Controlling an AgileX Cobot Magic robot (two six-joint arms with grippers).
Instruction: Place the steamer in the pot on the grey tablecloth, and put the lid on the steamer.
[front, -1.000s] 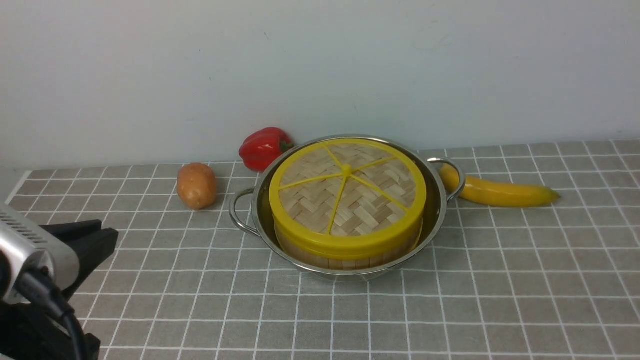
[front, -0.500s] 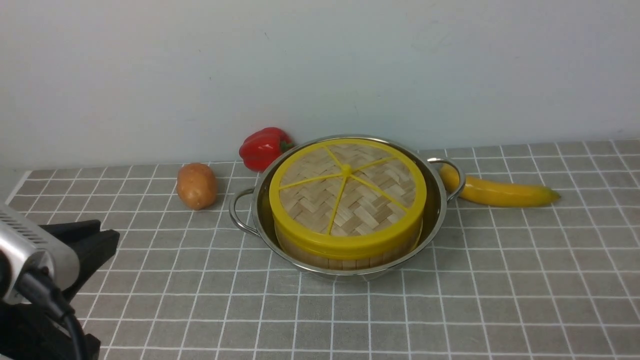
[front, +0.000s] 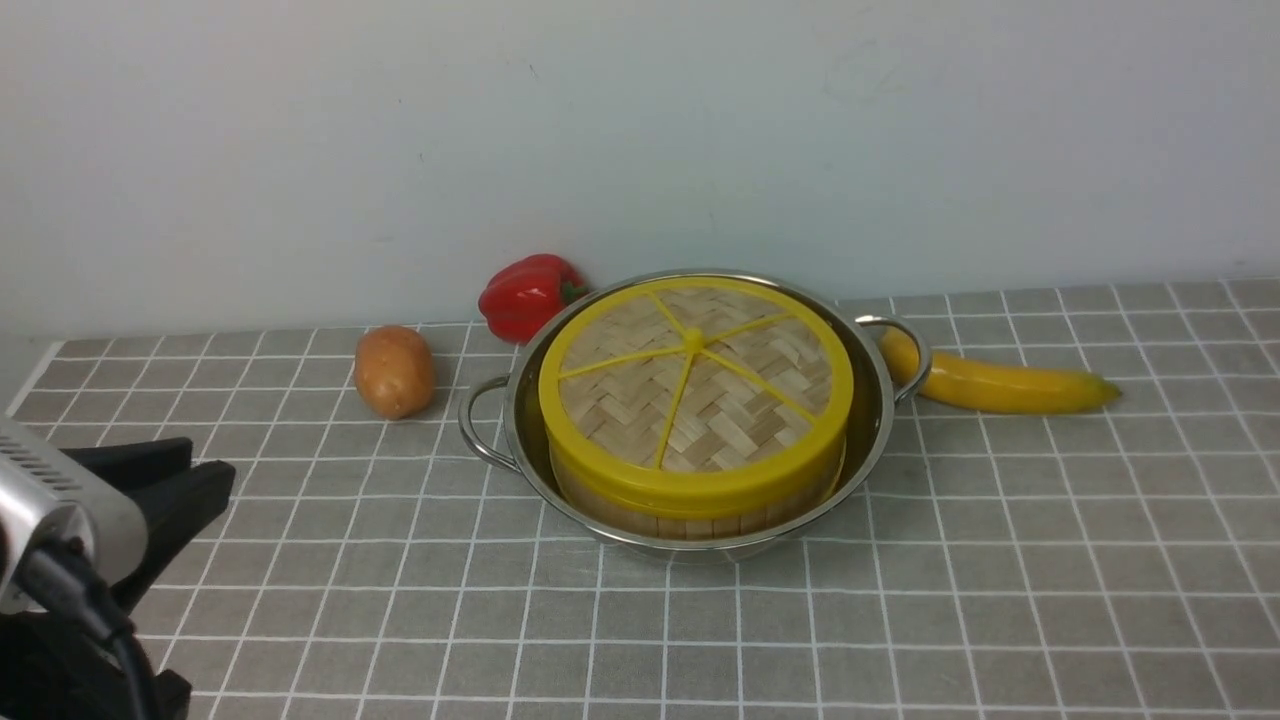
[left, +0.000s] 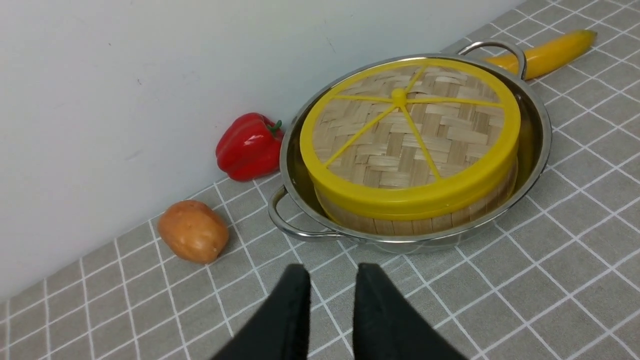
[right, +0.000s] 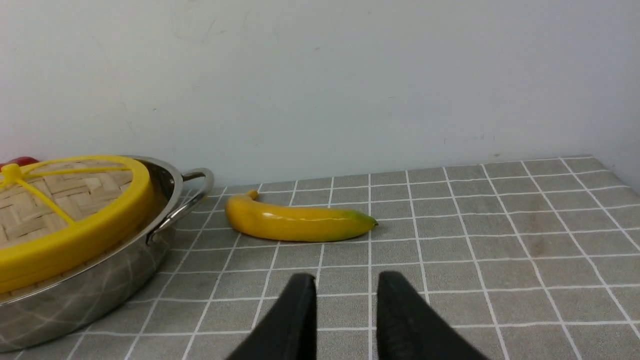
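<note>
The lid (front: 696, 385) sits on the steamer (front: 690, 512) inside the pot (front: 875, 420). Both arms' fingers (left: 295, 310) (right: 400, 315) (black, empty) stand slightly parted, clear of the pot.

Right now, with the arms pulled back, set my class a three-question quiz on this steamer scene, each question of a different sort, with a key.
1. True or false: the lid lies on the steamer, which sits inside the pot.
2. Which item lies beside the pot's handle on the robot's right? A) potato B) banana C) red pepper
3. Fill in: the left gripper and the right gripper each hold ____.

Key
1. True.
2. B; the potato and the pepper lie on the pot's left side.
3. Nothing; both hang over the grey tablecloth, jaws slightly apart and empty.
</note>
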